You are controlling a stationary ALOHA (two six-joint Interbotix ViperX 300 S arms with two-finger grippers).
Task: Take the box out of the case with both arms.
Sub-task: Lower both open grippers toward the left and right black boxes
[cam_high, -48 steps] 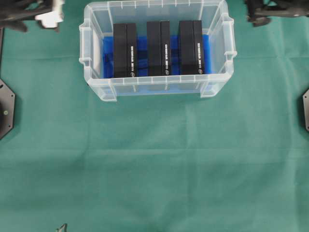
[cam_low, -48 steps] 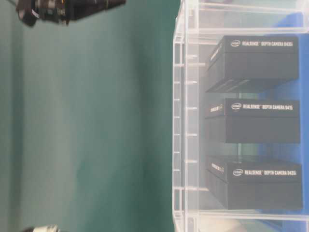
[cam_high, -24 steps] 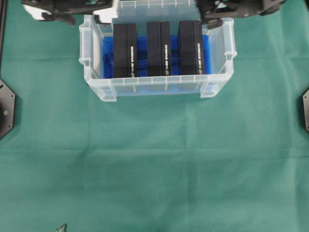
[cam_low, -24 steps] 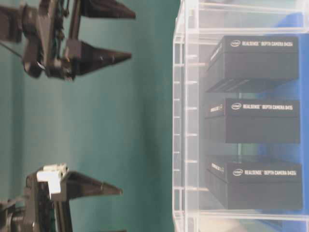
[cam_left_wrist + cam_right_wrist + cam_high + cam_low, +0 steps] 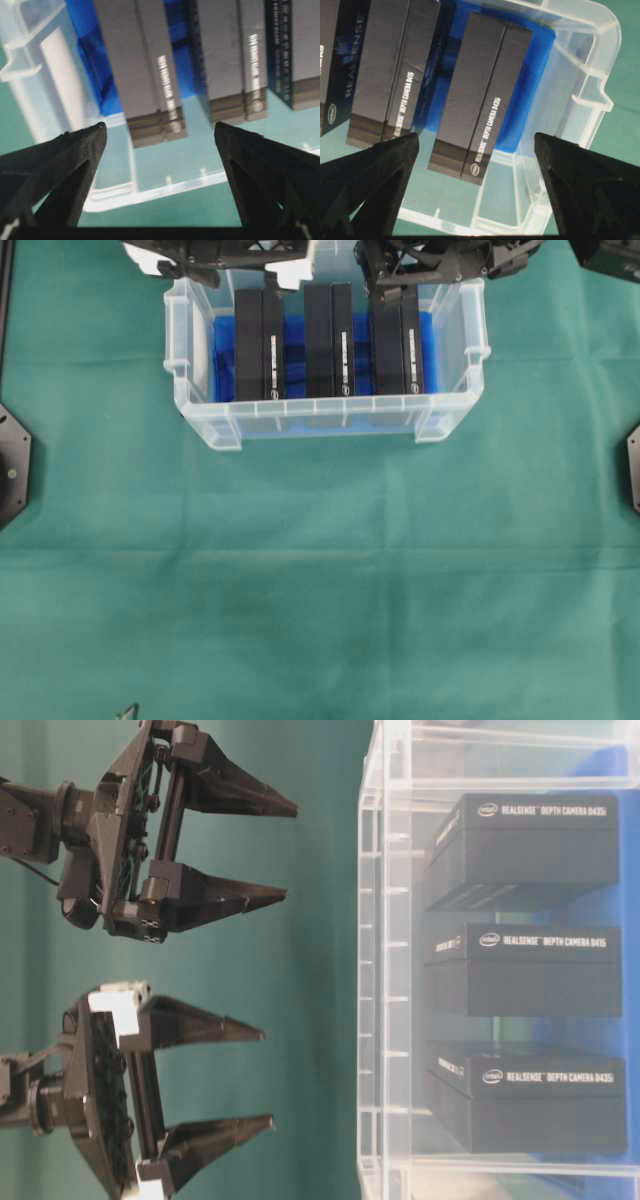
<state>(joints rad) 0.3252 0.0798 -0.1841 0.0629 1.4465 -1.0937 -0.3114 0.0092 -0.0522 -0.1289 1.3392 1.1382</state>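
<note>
So the case (image 5: 325,420) is sitting on the green cloth (image 5: 320,580) toward the top of the overhead view, long side running left to right. Inside it are 3 black boxes standing on edge in a row on the blue cloth (image 5: 224,360) that lines the bottom: the left box (image 5: 259,345), the middle box (image 5: 328,340) and the right box (image 5: 398,340). Each one has its long axis running crosswise to the case's long side, top to bottom in the overhead shot, so they're parallel to each other with blue-lined gaps between them. The white lettering runs along each box's length, with the logo end toward the case's near wall. None of them is out of the case.

Both arms are over the far rim of the case. The left gripper (image 5: 205,1075) has its fingers spread wide with nothing between them, and it hangs above the left box's end of the case. The right gripper (image 5: 240,850) is the same deal, fingers wide apart and holding nothing, above the right box's end. In the side view both sets of fingertips point at the case but sit clear of its rim.
</note>
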